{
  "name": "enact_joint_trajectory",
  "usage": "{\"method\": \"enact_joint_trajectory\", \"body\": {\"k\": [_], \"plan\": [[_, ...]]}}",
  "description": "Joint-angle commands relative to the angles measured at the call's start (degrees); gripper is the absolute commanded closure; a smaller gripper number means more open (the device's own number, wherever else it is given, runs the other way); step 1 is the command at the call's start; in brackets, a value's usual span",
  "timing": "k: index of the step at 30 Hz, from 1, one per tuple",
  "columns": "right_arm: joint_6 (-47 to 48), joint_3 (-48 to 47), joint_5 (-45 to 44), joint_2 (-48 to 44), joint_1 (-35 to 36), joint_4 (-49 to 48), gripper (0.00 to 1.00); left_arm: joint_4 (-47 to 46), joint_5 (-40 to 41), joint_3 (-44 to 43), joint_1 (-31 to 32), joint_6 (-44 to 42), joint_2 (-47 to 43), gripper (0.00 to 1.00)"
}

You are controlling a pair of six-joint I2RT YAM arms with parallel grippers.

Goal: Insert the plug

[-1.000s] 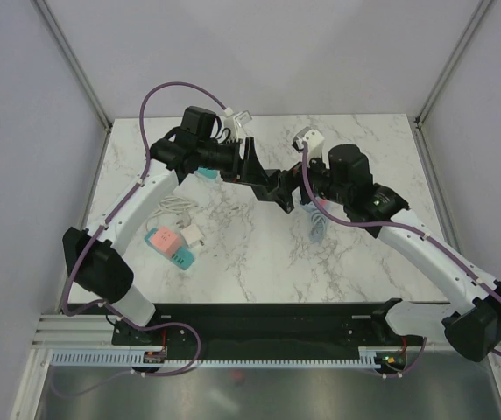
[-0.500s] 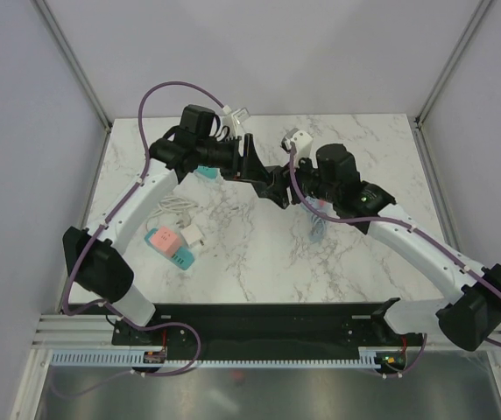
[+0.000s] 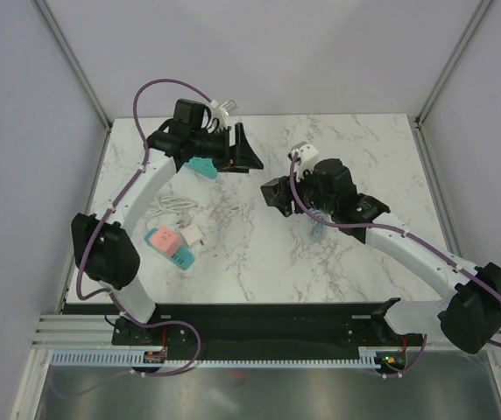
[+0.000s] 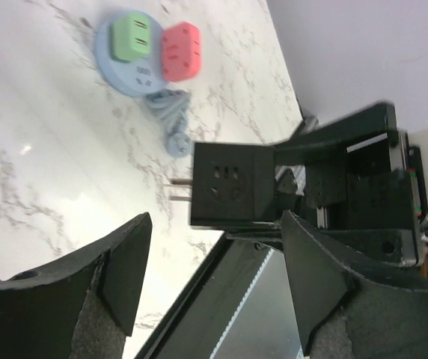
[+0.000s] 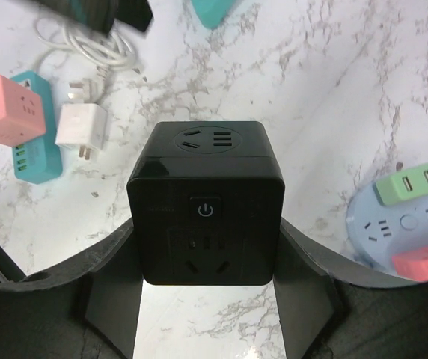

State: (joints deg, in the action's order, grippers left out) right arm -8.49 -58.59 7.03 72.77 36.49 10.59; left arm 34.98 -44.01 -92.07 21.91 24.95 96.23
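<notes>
At the lower left of the top view, on the marble table (image 3: 233,271), we see a pink cube (image 3: 163,237) sitting on a teal power strip (image 3: 180,257). A white charger (image 3: 196,234) lies just beside them and a coiled white cable (image 3: 170,207) lies a little above. Further up, a teal object (image 3: 202,168) lies partly under the left arm; we cannot tell what it is.

To its right, in the upper middle of the frame, is the left gripper (image 3: 249,149). Its jaws stand wide apart with nothing between them, and in its own wrist view both fingers (image 4: 120,262) frame the scene from the bottom corners.

Near the centre of the top view is the black cube plug (image 5: 205,213), the piece to be inserted. The right gripper (image 3: 275,194) is clamped on it, one finger (image 5: 109,280) pressed against each side. The face towards the right wrist camera carries a power button with a socket below it, and the top face has another socket. From the left wrist we see its two prongs (image 4: 180,189) pointing left, bare and in no socket.

To the right of the cube, mostly hidden under the right arm in the top view, lies a round blue power strip (image 4: 135,76). It carries a green adaptor (image 4: 133,37) and a coral adaptor (image 4: 180,51) — the black cube is held apart from it.
</notes>
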Motion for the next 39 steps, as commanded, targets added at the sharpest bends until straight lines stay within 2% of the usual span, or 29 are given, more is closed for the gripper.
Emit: {"method": "enact_joint_trajectory", "body": {"k": [1,3,4,5,6,7,8,10,12,17,20,25,29,33,39], "plan": [[-1.7,1.4,-2.5,-1.1,0.0,-2.9,1.0,-1.3,1.1,-4.4,-3.7,-0.3,3.7,0.25],[-1.2,2.3,-2.4,-1.5,-0.1,-3.1,1.0,-1.1,3.4,-7.6,-6.9,-1.7,7.3,0.37],[-1.2,3.0,-2.5,-2.1,-0.1,-3.4,1.0,-0.5,5.5,-8.9,-8.0,-2.6,9.0,0.5],[-1.1,3.4,-2.5,-2.5,-0.2,-3.8,1.0,-0.2,7.9,-12.0,-10.4,-3.2,12.0,0.59],[-1.3,3.7,-2.0,-3.2,-0.2,-4.8,1.0,0.4,13.4,-13.7,-11.5,-3.7,14.0,0.67],[-1.5,4.0,-1.3,-3.6,-0.1,-5.3,1.0,1.3,15.5,-15.6,-12.8,-4.1,15.9,0.71],[-2.0,4.1,-0.5,-3.8,-0.2,-5.8,1.0,2.0,17.4,-19.7,-15.0,-5.2,17.8,0.8],[-2.5,4.0,2.4,-4.0,-0.2,-6.7,1.0,3.4,23.1,-23.9,-17.7,-6.3,23.6,0.91],[-2.7,3.9,4.4,-3.9,-0.2,-7.4,1.0,3.8,28.9,-29.4,-18.9,-6.9,28.7,0.96],[-2.4,2.5,8.3,-3.7,-0.2,-8.0,1.0,3.0,35.4,-40.2,-20.2,-9.2,39.7,0.98],[-2.8,2.0,10.8,-3.8,-0.2,-8.7,1.0,2.9,41.1,-43.5,-20.7,-8.8,45.0,0.98],[-2.5,1.9,10.8,-4.5,-0.2,-8.9,1.0,2.9,43.8,-42.8,-21.2,-9.4,48.2,0.98],[-2.8,2.8,10.9,-4.5,-0.3,-9.4,1.0,3.0,40.2,-40.2,-21.3,-9.5,48.6,0.98],[-2.6,2.5,10.6,-5.4,-0.2,-8.3,1.0,3.2,32.5,-37.0,-21.2,-9.5,47.7,0.98],[-2.2,1.8,5.5,-6.9,-0.2,-5.1,1.0,3.1,25.1,-29.2,-18.8,-8.6,43.7,0.98]]}}
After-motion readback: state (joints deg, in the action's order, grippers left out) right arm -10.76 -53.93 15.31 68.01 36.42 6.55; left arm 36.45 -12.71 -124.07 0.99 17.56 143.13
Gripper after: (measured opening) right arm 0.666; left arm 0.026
